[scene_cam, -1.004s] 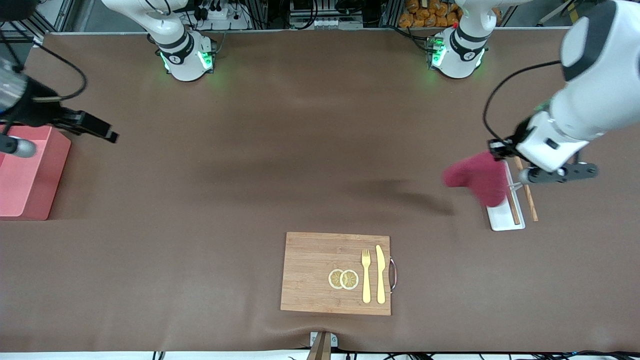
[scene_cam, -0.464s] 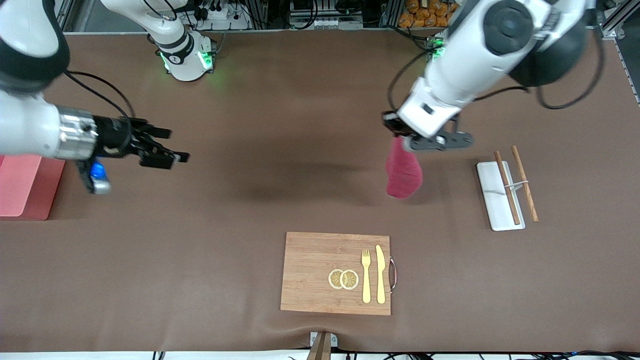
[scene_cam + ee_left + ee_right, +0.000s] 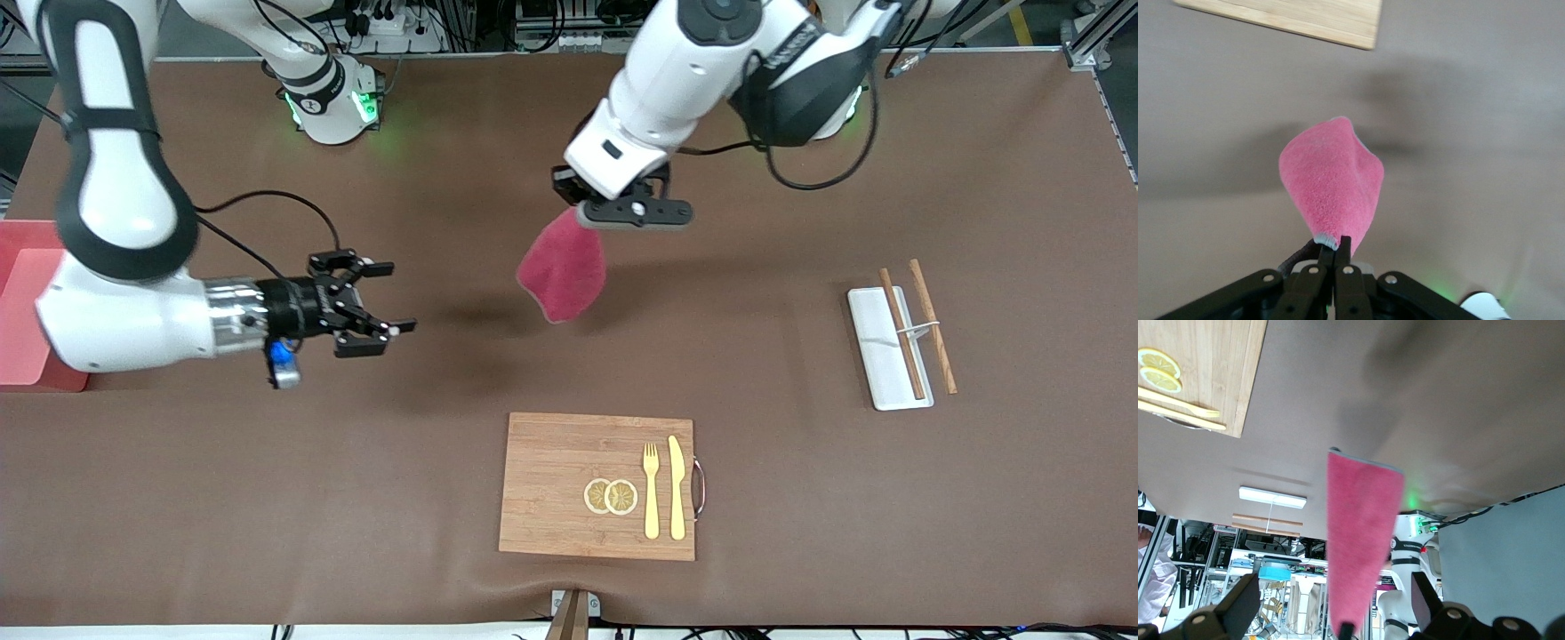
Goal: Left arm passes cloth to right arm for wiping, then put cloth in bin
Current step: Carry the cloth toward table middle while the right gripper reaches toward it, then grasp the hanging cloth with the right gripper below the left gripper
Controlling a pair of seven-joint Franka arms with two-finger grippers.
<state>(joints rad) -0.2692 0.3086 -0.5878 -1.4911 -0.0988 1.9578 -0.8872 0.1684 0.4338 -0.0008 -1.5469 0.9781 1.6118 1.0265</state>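
Observation:
My left gripper (image 3: 573,206) is shut on the top edge of the magenta-red cloth (image 3: 564,277), which hangs free over the middle of the table. In the left wrist view the closed fingertips (image 3: 1336,243) pinch the cloth's (image 3: 1333,180) hem. My right gripper (image 3: 387,298) is open and empty. It is level with the cloth, points at it and is apart from it, toward the right arm's end. In the right wrist view the cloth (image 3: 1361,533) hangs between the spread fingers (image 3: 1245,600). The pink bin (image 3: 22,302) stands at the right arm's end, partly hidden by that arm.
A wooden cutting board (image 3: 569,484) with lemon slices (image 3: 611,496), a fork (image 3: 651,489) and a knife (image 3: 677,487) lies nearer the front camera. A white tray (image 3: 876,351) with chopsticks (image 3: 916,329) lies toward the left arm's end.
My left gripper has carried the cloth from over the white tray to over the table's middle. My right gripper has moved from near the bin toward the cloth, still open.

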